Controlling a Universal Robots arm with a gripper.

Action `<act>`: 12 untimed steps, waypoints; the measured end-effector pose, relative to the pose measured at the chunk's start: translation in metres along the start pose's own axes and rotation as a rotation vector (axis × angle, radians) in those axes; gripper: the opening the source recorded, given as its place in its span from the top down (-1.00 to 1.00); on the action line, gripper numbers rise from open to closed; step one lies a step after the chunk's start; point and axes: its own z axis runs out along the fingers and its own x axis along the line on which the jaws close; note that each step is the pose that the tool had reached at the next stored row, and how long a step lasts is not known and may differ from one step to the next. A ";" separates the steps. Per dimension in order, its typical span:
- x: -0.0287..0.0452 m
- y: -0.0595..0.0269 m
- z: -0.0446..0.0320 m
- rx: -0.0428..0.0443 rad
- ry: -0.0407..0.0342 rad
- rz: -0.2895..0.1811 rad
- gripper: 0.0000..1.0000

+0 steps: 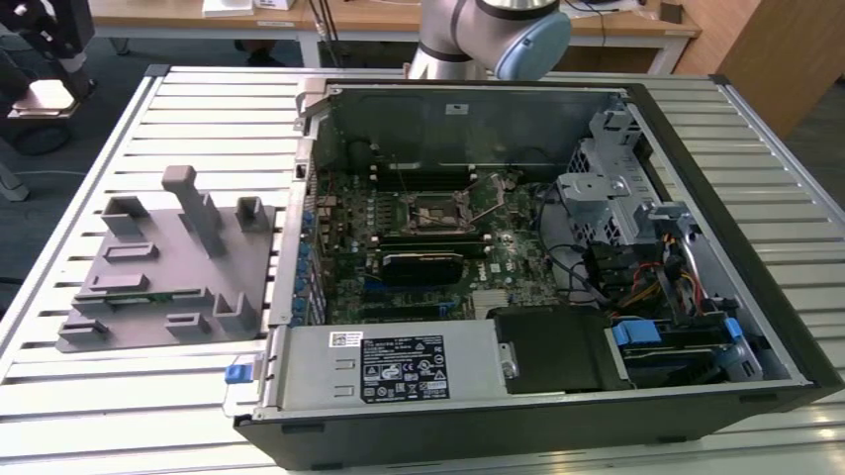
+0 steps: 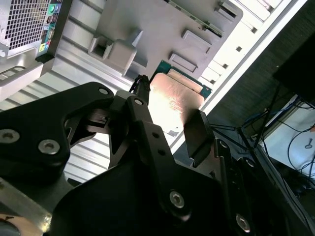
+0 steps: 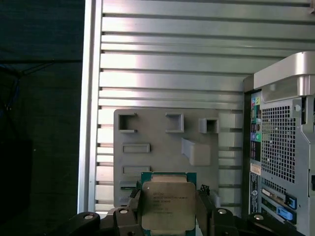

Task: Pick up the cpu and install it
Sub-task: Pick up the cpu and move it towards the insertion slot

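The cpu (image 3: 165, 206), a flat square chip with a silvery top and a green rim, sits between my gripper's (image 3: 167, 209) two black fingers, which are shut on its opposite edges. In the second wrist view the cpu (image 2: 174, 101) glints in the gripper (image 2: 170, 110), held well above the grey fixture plate (image 2: 147, 29). The motherboard's black socket frame (image 1: 442, 211), its metal lever raised, lies inside the open computer case (image 1: 739, 327). The arm (image 1: 489, 35) rises behind the case in the exterior view.
The grey fixture plate (image 1: 158, 267) with upright blocks lies on the slatted metal table (image 1: 133, 396), at the exterior view's left of the case. The case's rear panel (image 3: 283, 147) stands beside the plate (image 3: 167, 142). Drive cages and cables (image 1: 647, 277) crowd the case's right side.
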 end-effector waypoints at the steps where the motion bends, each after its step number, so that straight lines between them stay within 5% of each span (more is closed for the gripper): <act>1: -0.0012 0.0000 -0.0001 0.0001 0.0001 0.000 -0.05; 12: -0.0165 0.0001 0.0002 0.0001 0.0001 0.000 -0.05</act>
